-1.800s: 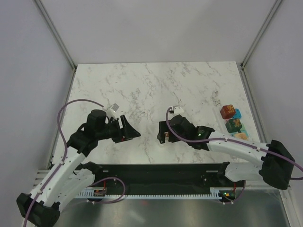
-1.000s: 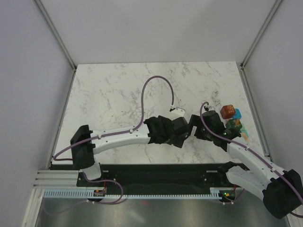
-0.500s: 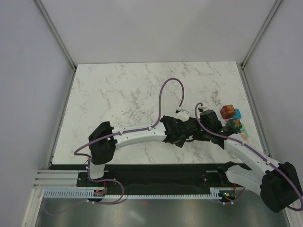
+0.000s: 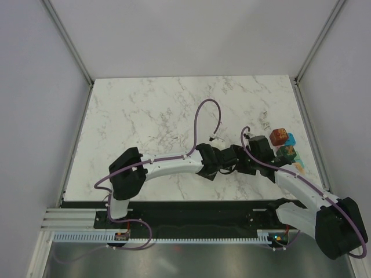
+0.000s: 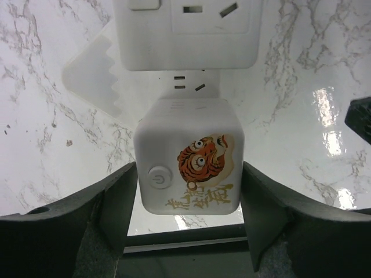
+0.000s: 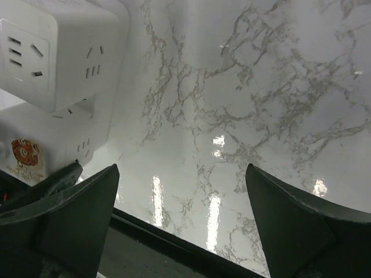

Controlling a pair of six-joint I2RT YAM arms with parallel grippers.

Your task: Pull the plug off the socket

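In the left wrist view a white cube plug (image 5: pixel 188 153) with an orange tiger print and a round power button sits between my left gripper's (image 5: pixel 189 179) dark fingers (image 5: pixel 113 208), which are closing on its two sides. Its far face meets the white socket block (image 5: pixel 185 32); I cannot tell whether a gap has opened. In the right wrist view the socket (image 6: pixel 55 52) lies at the upper left with the plug (image 6: pixel 35 150) against it. My right gripper (image 6: pixel 185 229) is open and empty beside them. In the top view both grippers, left (image 4: pixel 225 160) and right (image 4: pixel 243 161), meet nose to nose and hide plug and socket.
Several coloured cubes (image 4: pixel 285 147) stand in a row at the table's right side, close to my right arm. The left arm's purple cable (image 4: pixel 203 116) loops over the marble table (image 4: pixel 145 110). Walls enclose the table on three sides.
My left arm has swung from the left side across to the socket and is closing on the plug. My right arm has drawn back to the right. Little has moved in the last half second.
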